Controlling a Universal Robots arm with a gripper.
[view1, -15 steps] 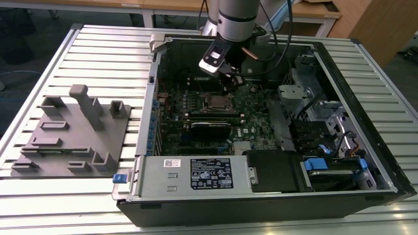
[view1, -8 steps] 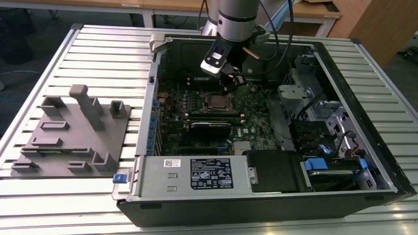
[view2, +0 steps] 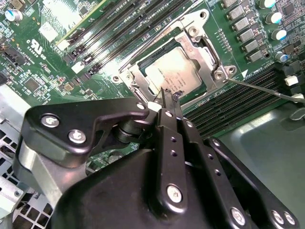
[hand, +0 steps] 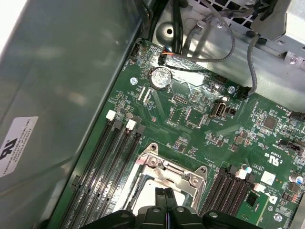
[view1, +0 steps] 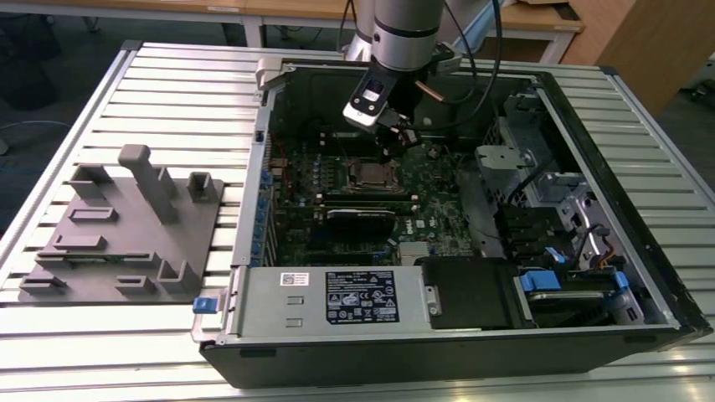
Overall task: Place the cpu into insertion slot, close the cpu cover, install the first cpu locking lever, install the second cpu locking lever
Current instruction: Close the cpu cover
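Note:
The cpu (view2: 172,72), a silvery square chip, lies in the insertion slot (view1: 373,173) on the green motherboard inside the open computer case. The cpu cover (view2: 208,53), a thin metal frame, lies flat around the chip; it also shows in the first wrist view as the cpu cover (hand: 177,172). A thin locking lever rod (view2: 267,89) runs out from the socket's corner over the black memory slots. My gripper (view2: 168,97) hovers at the socket's edge with its fingers pressed together and nothing between them. It also appears as the gripper (hand: 164,194) and the gripper (view1: 390,152).
Long memory slots (view2: 119,38) flank the socket. A black card (view1: 360,219) sits nearer the power supply (view1: 335,297). Drive cages (view1: 537,193) and cables (hand: 209,43) fill the case at the exterior view's right. A grey fixture plate (view1: 123,234) rests on the slatted table.

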